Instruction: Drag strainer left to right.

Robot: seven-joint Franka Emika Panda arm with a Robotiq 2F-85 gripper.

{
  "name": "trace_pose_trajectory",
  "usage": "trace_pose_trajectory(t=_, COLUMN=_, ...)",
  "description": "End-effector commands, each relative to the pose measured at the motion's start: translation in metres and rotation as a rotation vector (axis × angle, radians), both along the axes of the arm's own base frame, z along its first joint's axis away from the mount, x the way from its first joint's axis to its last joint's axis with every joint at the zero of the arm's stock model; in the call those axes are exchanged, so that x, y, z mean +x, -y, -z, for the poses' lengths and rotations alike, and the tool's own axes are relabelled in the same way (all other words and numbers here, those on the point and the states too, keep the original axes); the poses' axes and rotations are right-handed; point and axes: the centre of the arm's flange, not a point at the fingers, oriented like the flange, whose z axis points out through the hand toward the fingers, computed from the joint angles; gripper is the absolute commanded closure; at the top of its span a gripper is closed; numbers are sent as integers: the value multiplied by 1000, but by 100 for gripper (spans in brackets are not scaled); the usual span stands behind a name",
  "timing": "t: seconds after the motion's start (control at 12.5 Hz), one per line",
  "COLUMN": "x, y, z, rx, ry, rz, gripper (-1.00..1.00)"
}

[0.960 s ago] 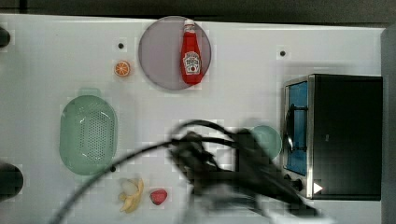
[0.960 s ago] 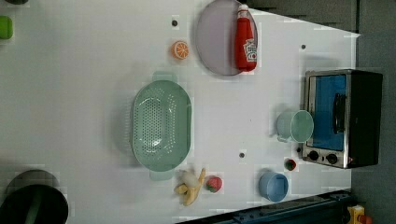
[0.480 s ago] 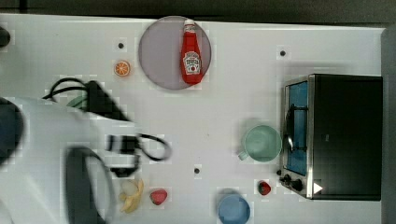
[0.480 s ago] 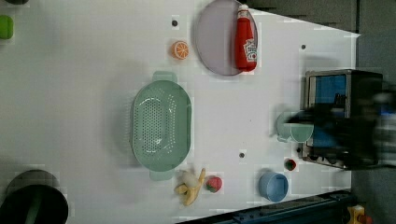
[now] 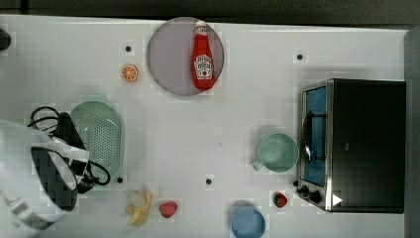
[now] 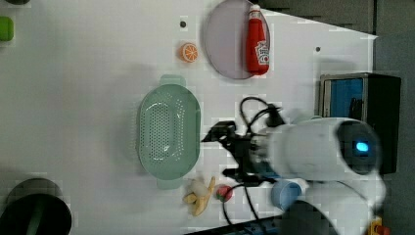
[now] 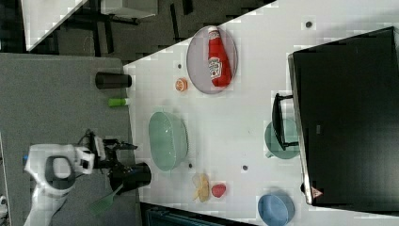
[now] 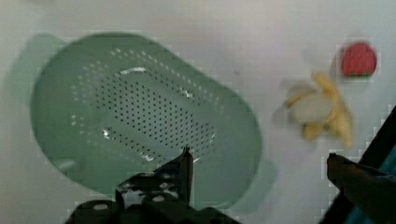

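The strainer [image 5: 101, 135] is a pale mint-green oval bowl dotted with holes. It lies on the white table at the top view's left, with small tabs at its two ends. My gripper [image 8: 261, 163] hangs open above it with nothing held. In the wrist view one fingertip [image 8: 187, 161] is over the strainer's [image 8: 135, 107] inside near the rim, and the other is outside the bowl. In the left view the gripper [image 6: 223, 152] is just off the strainer's [image 6: 169, 131] right rim. In the top view the arm [image 5: 47, 171] covers the strainer's left edge.
A peeled banana [image 5: 138, 206] and a red strawberry [image 5: 168, 208] lie near the strainer. A grey-lilac plate [image 5: 168, 57] holds a ketchup bottle [image 5: 202, 59], with an orange slice [image 5: 130, 73] beside it. A mint mug [image 5: 277, 152], a toaster oven [image 5: 354, 144] and a blue bowl [image 5: 247, 221] stand at the top view's right.
The arm swept across the top view from the middle to the left and now hangs at the strainer. The strainer has not moved. The jaws stayed open.
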Motion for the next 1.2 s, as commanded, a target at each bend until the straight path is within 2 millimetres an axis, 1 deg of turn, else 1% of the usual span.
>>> trace_pose_trajectory(t=0.08, x=17, y=21, z=46, rx=38, ry=13, rz=319, gripper=-100)
trace_pose_trajectory(t=0.24, x=18, y=19, z=88, rx=105, ry=32, rz=357, gripper=-100)
trace_pose_trajectory(t=0.32, x=18, y=20, z=104, rx=139, ry=46, rz=372, gripper=-100)
trace_pose_trajectory(t=0.48, x=19, y=24, z=134, rx=183, ry=60, rz=403, gripper=-100)
trace_pose_trajectory(t=0.64, x=18, y=30, z=161, rx=188, ry=45, rz=427, gripper=-100)
trace_pose_trajectory(t=0.96, x=23, y=38, z=199, rx=190, ry=72, rz=457, gripper=-100)
trace_pose_trajectory(t=1.2, x=22, y=44, z=208, rx=162, ry=81, rz=453, gripper=-100)
